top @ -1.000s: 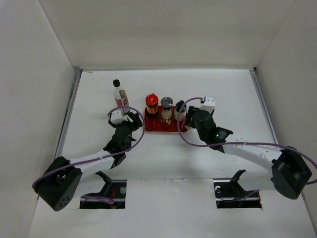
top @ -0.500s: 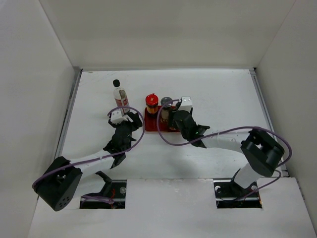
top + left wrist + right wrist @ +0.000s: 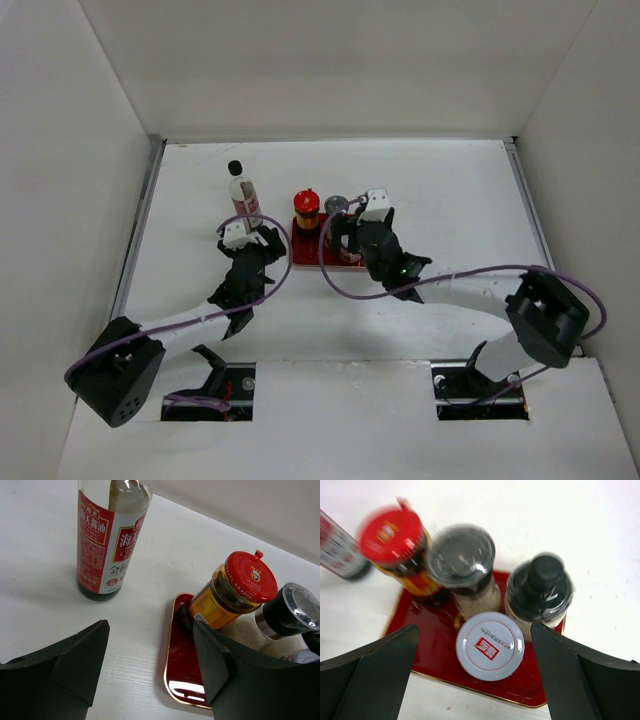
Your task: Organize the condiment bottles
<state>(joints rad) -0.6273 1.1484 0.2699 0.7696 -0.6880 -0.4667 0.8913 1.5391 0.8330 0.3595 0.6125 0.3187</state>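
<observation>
Condiment bottles point(image 3: 306, 212) stand mostly on the red tray point(image 3: 415, 647). The pale-lidded jar point(image 3: 490, 645) sits between the wide-spread fingers of the right claw point(image 3: 474, 630), neither finger touching it. Just beyond it is the silver-lidded jar point(image 3: 462, 555), the black-capped beige bottle point(image 3: 540, 587) beyond to the right, the red-capped jar point(image 3: 395, 537) beyond to the left. Ahead and left of the left claw point(image 3: 150, 630), which gapes open and holds nothing, the tall slim bottle point(image 3: 110, 540) stands upright on the white counter point(image 3: 150, 580), off the tray
</observation>
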